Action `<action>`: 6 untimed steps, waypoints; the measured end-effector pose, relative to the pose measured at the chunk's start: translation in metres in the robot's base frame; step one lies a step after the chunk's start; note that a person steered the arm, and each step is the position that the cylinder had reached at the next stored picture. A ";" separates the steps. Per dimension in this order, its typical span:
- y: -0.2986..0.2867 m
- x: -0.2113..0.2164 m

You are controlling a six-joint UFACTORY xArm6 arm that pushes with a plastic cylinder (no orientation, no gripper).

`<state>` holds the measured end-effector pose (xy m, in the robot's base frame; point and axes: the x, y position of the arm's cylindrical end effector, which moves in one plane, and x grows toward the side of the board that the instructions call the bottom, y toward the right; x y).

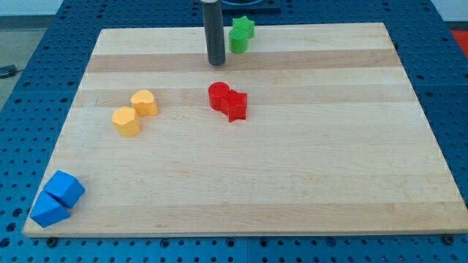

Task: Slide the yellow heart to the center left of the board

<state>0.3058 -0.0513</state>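
Note:
The yellow heart lies left of the board's middle, in its upper half. A second yellow block, which looks pentagonal, sits close to it at its lower left. My tip rests on the board near the view's top centre, up and to the right of the yellow heart and well apart from it. It stands just left of and below a green star and above a red round block.
A red star touches the red round block on its right. Two blue blocks sit together at the board's bottom left corner. The wooden board lies on a blue perforated table.

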 end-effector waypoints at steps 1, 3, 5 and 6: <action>-0.015 -0.002; -0.075 0.031; -0.076 0.080; -0.076 0.094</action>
<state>0.4003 -0.1268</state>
